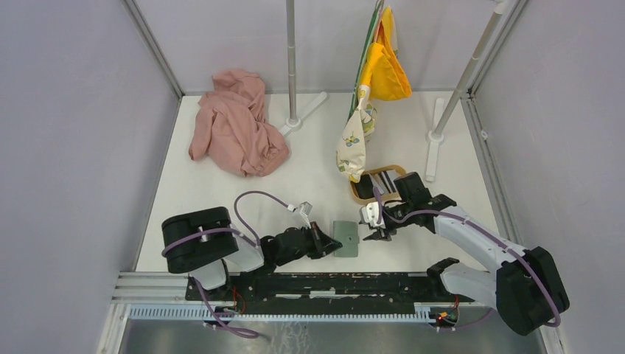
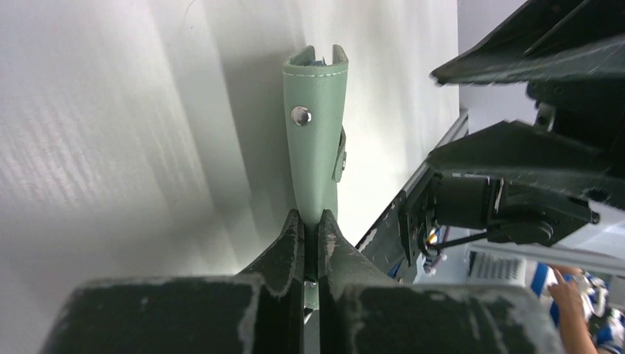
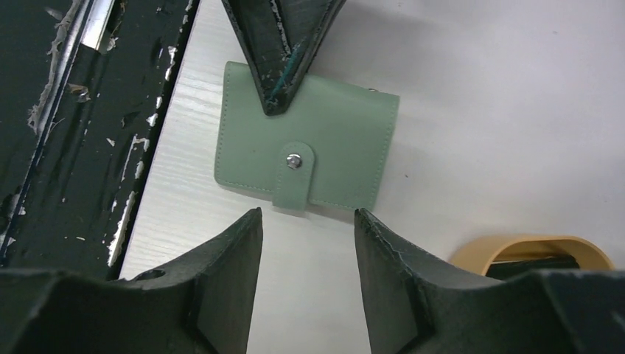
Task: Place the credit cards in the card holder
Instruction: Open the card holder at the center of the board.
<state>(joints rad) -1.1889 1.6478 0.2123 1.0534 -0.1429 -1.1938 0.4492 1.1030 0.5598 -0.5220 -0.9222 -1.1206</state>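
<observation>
The sage-green card holder (image 1: 345,238) is held closed just above the table near the front edge, its snap tab fastened (image 3: 294,161). My left gripper (image 1: 324,240) is shut on its left edge, seen edge-on in the left wrist view (image 2: 317,140). My right gripper (image 1: 377,234) is open and empty, just right of the holder, with the holder's tab side ahead of its fingers (image 3: 234,254). The credit cards (image 1: 383,181), black and white, stand in the oval light-wood tray (image 1: 360,193) behind the right gripper.
A pink cloth (image 1: 236,122) lies at the back left. Two white stand poles (image 1: 292,66) rise at the back, with hanging yellow and patterned cloths (image 1: 368,88). The black rail (image 1: 324,284) runs along the near edge.
</observation>
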